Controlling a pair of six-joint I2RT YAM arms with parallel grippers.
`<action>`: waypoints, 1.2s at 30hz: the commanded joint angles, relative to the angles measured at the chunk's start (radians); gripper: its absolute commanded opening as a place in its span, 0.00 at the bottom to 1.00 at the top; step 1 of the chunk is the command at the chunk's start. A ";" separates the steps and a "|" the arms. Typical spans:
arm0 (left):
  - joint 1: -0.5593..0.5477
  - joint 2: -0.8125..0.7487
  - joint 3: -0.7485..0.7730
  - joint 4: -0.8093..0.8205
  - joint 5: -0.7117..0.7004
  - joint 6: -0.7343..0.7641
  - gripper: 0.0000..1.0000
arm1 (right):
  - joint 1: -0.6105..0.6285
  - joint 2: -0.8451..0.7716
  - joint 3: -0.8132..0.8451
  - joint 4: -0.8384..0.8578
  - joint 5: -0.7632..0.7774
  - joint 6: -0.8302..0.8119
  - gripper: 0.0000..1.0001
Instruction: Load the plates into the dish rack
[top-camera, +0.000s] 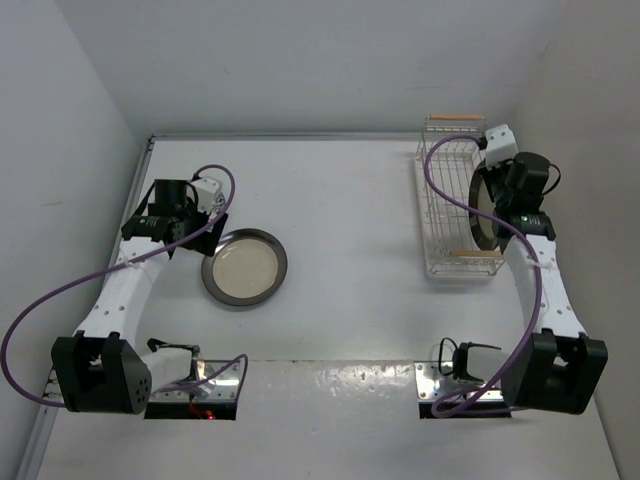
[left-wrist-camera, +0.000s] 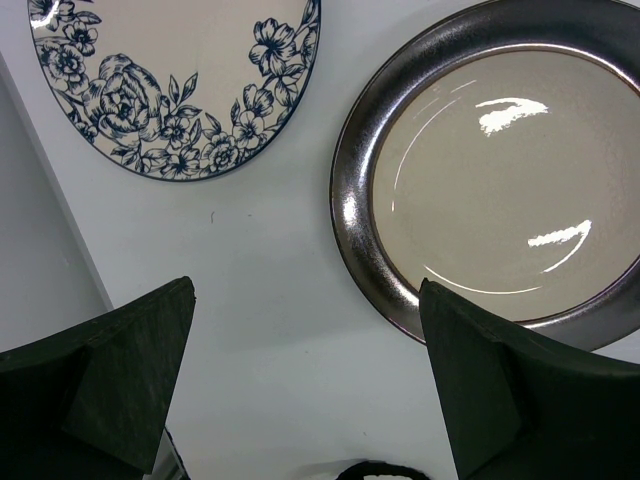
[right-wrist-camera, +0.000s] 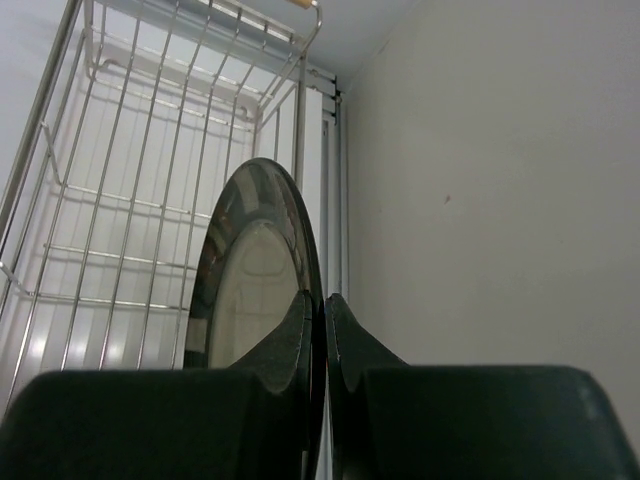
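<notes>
My right gripper (top-camera: 492, 205) is shut on the rim of a cream plate with a dark, patchy rim (top-camera: 482, 200), holding it on edge inside the white wire dish rack (top-camera: 440, 190). The right wrist view shows my fingertips (right-wrist-camera: 322, 300) pinching this plate (right-wrist-camera: 250, 290) above the rack wires (right-wrist-camera: 120, 150). A cream plate with a plain dark rim (top-camera: 244, 267) lies flat on the table. My left gripper (top-camera: 190, 225) is open and empty, well above the table to its left. In the left wrist view it (left-wrist-camera: 305, 290) hovers between this plate (left-wrist-camera: 500, 170) and a blue floral plate (left-wrist-camera: 170, 80).
The rack stands at the back right, close to the right wall (right-wrist-camera: 500, 150), with wooden handle bars (top-camera: 452, 118) at its short ends. The left wall (top-camera: 60, 150) is close behind the left arm. Purple cables (top-camera: 60, 290) loop from both arms.
</notes>
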 joint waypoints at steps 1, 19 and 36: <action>-0.008 -0.003 0.012 0.024 0.002 0.003 0.97 | -0.010 -0.035 -0.019 0.175 -0.009 -0.019 0.00; -0.008 0.130 -0.017 0.004 0.083 0.113 0.99 | -0.052 -0.041 -0.106 0.200 -0.019 0.047 0.56; 0.163 0.552 0.029 -0.064 0.261 0.182 0.86 | 0.111 -0.179 0.039 0.022 -0.120 0.197 0.86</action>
